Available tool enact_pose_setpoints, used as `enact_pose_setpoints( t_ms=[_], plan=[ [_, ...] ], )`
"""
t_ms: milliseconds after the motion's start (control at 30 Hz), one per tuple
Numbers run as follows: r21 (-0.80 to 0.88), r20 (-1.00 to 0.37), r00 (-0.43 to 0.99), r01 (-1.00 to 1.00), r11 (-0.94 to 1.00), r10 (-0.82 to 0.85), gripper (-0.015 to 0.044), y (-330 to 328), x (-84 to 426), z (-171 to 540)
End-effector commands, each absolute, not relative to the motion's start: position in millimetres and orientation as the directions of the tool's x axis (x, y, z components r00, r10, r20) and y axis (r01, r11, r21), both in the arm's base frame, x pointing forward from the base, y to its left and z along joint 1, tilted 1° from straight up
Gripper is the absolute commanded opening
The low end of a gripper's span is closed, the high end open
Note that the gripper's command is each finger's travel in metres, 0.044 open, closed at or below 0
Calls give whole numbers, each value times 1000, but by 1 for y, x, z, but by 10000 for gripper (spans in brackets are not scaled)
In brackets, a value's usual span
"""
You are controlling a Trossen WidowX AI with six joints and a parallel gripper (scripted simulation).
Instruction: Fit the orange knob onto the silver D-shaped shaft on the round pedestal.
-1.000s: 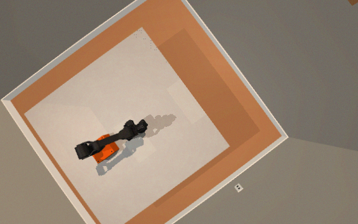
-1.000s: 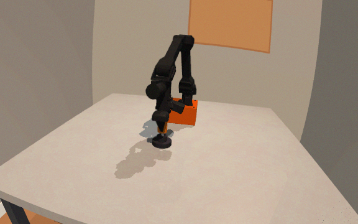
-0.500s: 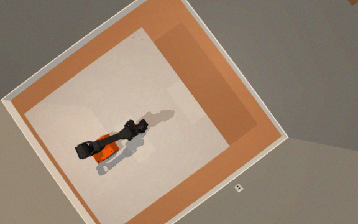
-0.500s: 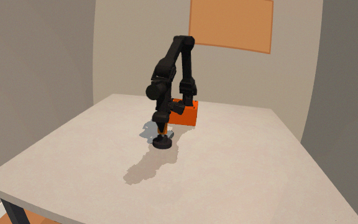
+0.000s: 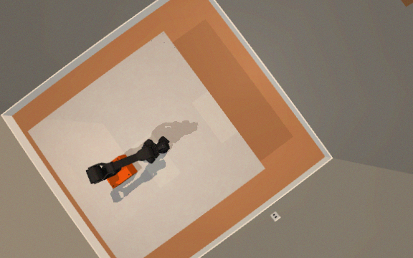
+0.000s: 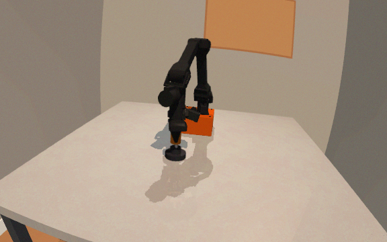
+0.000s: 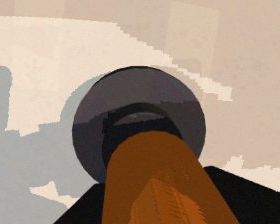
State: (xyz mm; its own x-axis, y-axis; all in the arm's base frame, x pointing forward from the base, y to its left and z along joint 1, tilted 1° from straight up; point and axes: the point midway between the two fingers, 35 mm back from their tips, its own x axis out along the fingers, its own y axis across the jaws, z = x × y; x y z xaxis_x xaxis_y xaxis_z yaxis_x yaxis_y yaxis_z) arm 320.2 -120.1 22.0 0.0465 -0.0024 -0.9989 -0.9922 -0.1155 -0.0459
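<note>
Exterior view: the black jointed arm [image 5: 127, 159] [image 6: 193, 55] arches above its orange box-shaped base [image 6: 198, 129] [image 5: 124, 176], forearm descending, black fingers [image 6: 175, 137] pointing downward. They clamp the orange cylindrical knob [image 6: 171, 138] [image 7: 153, 165] directly above the round black pedestal [image 6: 175, 154] [image 7: 141, 85] on the pale bench [image 5: 149, 89] [image 6: 247, 175].

Overhead approach to the pedestal [image 6: 175, 154] [image 7: 141, 87] is obstructed by the knob [image 6: 172, 140] [image 7: 156, 160] and gripper [image 6: 176, 136]. Side access at table level is unobstructed; the orange base [image 6: 198, 127] [image 5: 123, 175] stands well apart, behind.
</note>
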Motion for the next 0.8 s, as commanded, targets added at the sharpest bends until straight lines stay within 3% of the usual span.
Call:
enact_pose_setpoints(
  t_ms=[0,767],
  plan=[
    [-44,-999,44,-989,-144,2,0,-119,317,19],
    [-44,-999,44,-989,-144,2,0,-119,319,20]
  ],
)
